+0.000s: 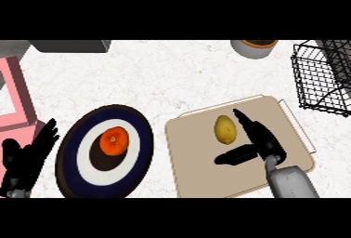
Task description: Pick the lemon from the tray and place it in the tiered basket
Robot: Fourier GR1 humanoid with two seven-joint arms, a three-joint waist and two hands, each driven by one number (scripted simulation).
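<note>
Two hands logged at the bench's near edge. Found the lemon lying on the beige tray, in the tray's far half and left of its centre. Placed the tray right of the bench's middle, towards the near edge, set at a slight angle.

Found the right hand over the tray, open: fingers straight and laid along the lemon's right flank, thumb stretched out on the near side of the fruit. Nothing gripped. Unable to confirm contact between fingers and lemon; just beside it at the least.

Found the left hand at the near left corner, open, fingers up, at rest just left of a round plate. Recorded the plate as dark blue at the rim, with a white ring and a dark centre, carrying an orange at its middle.

Located the black wire tiered basket at the far right corner, well apart from the tray and cut off by the view's edge.

Also noted: a pink box at the left edge, a grey block at the far left corner, a grey pot at the far edge, left of the basket.
</note>
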